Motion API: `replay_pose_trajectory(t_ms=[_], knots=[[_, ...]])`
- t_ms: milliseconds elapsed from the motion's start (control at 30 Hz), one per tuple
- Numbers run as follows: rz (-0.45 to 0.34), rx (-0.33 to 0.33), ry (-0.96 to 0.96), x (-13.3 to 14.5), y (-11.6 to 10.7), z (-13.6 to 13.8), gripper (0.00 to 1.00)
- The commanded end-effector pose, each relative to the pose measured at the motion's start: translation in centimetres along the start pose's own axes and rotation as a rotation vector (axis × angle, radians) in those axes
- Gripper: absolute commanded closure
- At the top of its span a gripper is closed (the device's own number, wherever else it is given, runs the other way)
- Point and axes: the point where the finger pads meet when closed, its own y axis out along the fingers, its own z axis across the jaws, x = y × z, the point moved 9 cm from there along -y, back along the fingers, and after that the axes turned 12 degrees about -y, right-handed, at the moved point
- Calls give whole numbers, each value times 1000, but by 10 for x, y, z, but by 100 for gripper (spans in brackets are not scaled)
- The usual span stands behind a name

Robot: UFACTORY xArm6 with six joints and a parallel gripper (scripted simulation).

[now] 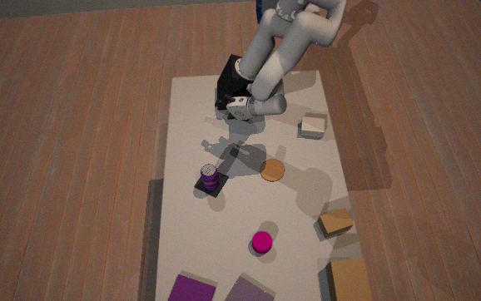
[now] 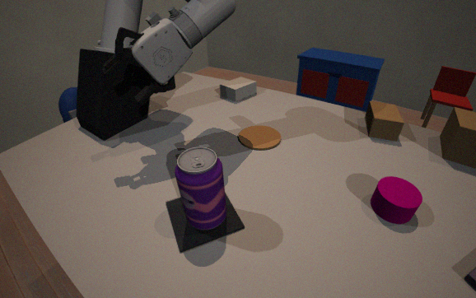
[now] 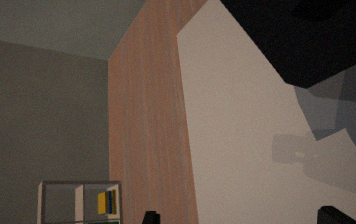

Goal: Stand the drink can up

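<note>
Exterior view, left to right: my gripper (image 2: 142, 88) hangs by the black pedestal (image 2: 99, 115), fingers spread fully wide and holding nothing. Next, the purple drink can (image 2: 201, 189) stands upright on a dark square coaster (image 2: 231, 224). Well apart, farther right, lies the round cork coaster (image 2: 259, 137), bare. I judge the can light, stiff but dentable, with slick sides; I would grip it mid-height across the body. The table (image 2: 313, 255) between them looks open, its left edge near the can; the magenta puck (image 2: 396, 199) sits well right.
</note>
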Motion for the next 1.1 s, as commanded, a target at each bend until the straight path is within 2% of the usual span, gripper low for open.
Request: replay_pose_trajectory(t_ms=[0,700,867,1067], knots=[[-1,0,2,1,0,0,0],[-2,1,15,1,-2,-1,0],[-8,4,97,7,-8,-5,0],[-21,16,289,19,-25,-14,0]])
